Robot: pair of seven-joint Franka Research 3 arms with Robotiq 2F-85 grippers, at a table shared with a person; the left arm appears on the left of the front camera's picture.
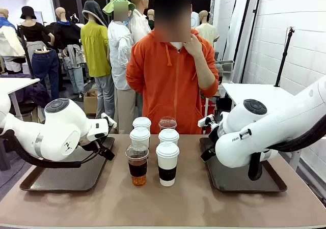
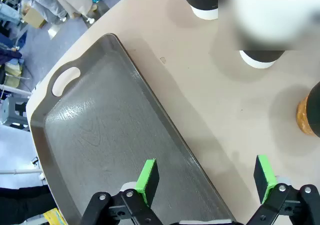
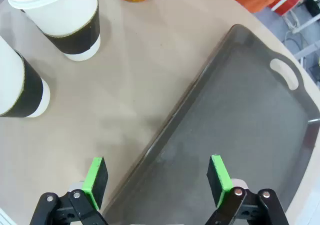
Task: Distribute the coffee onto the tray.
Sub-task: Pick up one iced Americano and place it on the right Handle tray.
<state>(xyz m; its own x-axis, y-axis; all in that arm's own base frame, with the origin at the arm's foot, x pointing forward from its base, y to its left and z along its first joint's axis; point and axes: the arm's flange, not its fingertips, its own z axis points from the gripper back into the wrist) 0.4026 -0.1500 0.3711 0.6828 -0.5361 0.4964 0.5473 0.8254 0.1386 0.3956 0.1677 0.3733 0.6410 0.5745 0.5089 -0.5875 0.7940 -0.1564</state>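
Coffee (image 1: pixel 167 163): bunched upright at counter (image 1: pixel 102 203) middle, smack between left pincer (image 2: pixel 206 177) and right pincer (image 3: pixel 157 177), about equally near; both gaping wide, gripping nothing.

You're over a smooth, matt beige surface (image 2: pixel 225 115). Your left tray (image 2: pixel 100 135) is dark plastic, semi-gloss, finely scratched. The right tray (image 3: pixel 240 125) looks duller, same dark finish. Paper cups (image 1: pixel 167 163) matt white, clear plastic cups (image 1: pixel 137 160) glossy.

Robot lab — two arms (image 1: pixel 61 132) at a table (image 1: pixel 102 203).
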